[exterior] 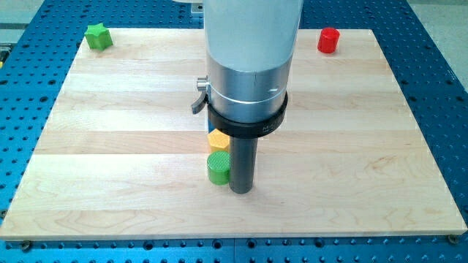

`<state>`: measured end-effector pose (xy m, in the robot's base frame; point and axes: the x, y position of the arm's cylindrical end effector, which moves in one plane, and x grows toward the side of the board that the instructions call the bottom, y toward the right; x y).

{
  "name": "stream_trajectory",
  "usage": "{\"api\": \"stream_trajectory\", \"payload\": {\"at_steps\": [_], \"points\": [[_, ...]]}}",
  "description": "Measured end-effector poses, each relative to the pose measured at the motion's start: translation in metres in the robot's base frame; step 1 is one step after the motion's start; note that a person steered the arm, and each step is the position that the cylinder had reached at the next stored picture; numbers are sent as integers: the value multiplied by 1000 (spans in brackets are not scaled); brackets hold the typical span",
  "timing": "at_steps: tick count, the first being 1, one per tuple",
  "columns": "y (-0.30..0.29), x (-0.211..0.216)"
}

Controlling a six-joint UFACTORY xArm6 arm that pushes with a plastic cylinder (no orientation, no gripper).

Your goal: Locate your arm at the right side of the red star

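No red star shows in the camera view; the wide arm body hides part of the board's middle and top. The only red block [329,40] stands near the view's top right corner and looks like a short cylinder. My tip [240,191] rests on the board just below the middle. It sits right beside a green cylinder [217,168], on that block's right and touching or almost touching it. A yellow block [218,139] lies just above the green cylinder, partly hidden by the arm. The red block is far up and to the right of my tip.
A green star [96,36] sits near the top left corner of the wooden board [110,161]. A blue perforated table [446,109] surrounds the board on all sides.
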<state>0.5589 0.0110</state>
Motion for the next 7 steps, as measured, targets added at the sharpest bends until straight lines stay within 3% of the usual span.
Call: {"api": "stream_trajectory", "payload": {"at_steps": [2, 3, 4, 5, 7], "points": [[36, 11], [88, -62], [85, -140], [74, -192], [67, -201]]}}
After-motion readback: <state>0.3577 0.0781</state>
